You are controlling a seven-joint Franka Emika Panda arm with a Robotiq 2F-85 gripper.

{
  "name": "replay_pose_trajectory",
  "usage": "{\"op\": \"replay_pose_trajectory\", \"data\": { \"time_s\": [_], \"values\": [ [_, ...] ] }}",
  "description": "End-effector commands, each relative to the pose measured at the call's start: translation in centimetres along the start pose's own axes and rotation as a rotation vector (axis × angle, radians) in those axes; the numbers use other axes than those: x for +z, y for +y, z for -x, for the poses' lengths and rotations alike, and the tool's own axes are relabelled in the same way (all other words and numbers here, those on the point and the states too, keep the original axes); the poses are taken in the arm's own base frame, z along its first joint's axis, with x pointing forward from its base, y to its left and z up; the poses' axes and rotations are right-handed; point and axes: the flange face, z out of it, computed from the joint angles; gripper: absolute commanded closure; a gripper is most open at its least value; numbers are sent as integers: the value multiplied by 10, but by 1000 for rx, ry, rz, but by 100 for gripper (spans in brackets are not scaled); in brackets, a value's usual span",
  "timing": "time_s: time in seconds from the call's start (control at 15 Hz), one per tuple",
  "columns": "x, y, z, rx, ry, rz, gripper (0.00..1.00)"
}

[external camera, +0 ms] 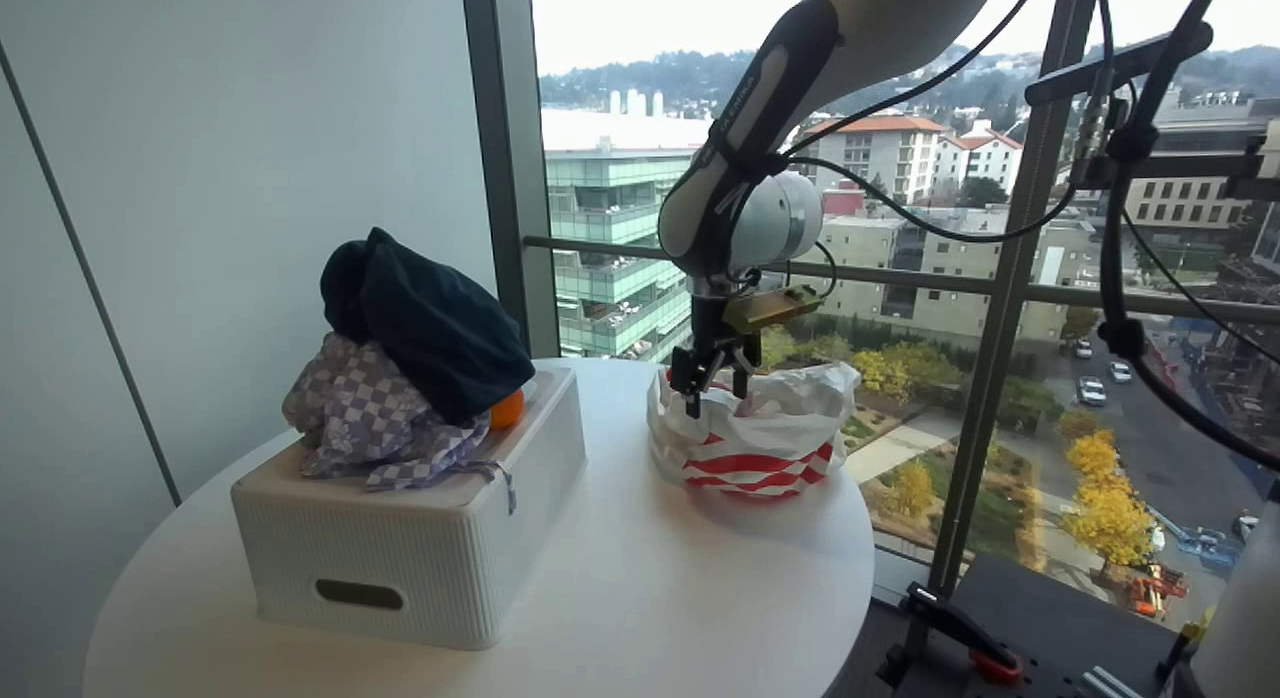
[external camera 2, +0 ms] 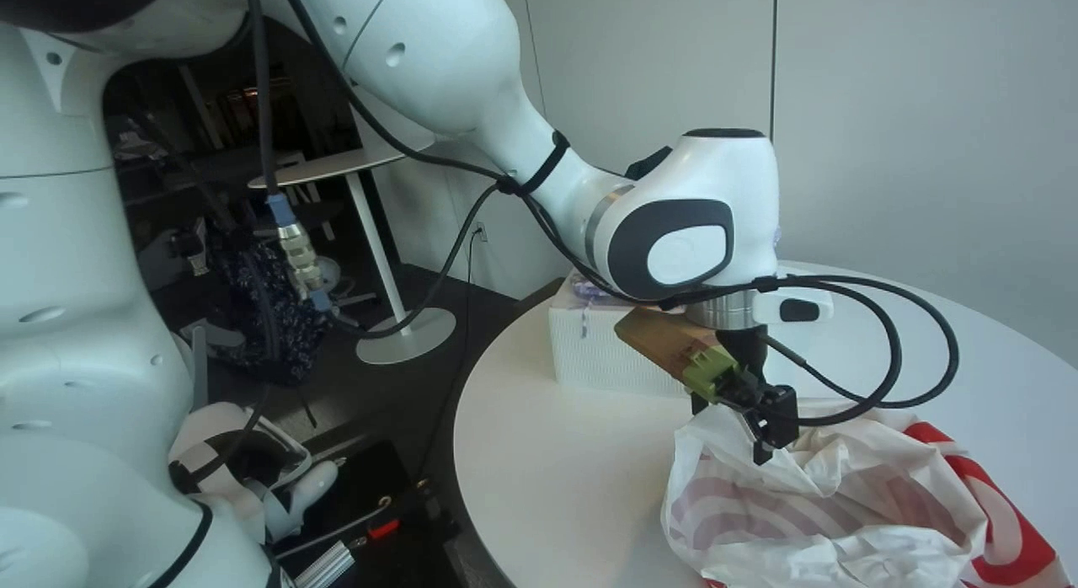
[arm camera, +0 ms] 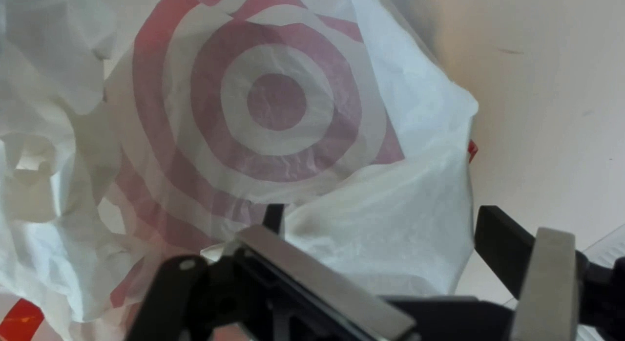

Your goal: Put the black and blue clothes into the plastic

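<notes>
A dark navy cloth [external camera: 430,328] lies heaped on a grey-blue checked cloth [external camera: 375,408] on top of a white ribbed box [external camera: 370,538]. In an exterior view the arm hides most of both; a dark bit of the navy cloth [external camera 2: 648,163] shows above it. A white and red plastic bag [external camera: 760,448] stands with its mouth open on the table; it also shows in an exterior view [external camera 2: 825,529] and the wrist view [arm camera: 390,223]. My gripper [external camera: 716,393] is open at the bag's rim nearer the box. In the wrist view my fingers [arm camera: 383,221] straddle the bag's edge, holding nothing.
An orange object [external camera: 507,410] sits on the box beside the cloths. The round white table [external camera: 640,598] holds box and bag. The bag stands near the table edge by the window. Cables [external camera 2: 918,335] loop off the wrist.
</notes>
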Motion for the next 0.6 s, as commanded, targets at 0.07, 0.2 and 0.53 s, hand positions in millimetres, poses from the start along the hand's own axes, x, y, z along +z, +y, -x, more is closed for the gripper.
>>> {"op": "replay_pose_trajectory", "data": {
  "time_s": [0.07,0.2,0.53],
  "values": [
    [14,7,-17,54,7,-56,25],
    [17,9,-22,74,11,-69,34],
    [10,6,-32,81,26,-70,73]
  ]
}}
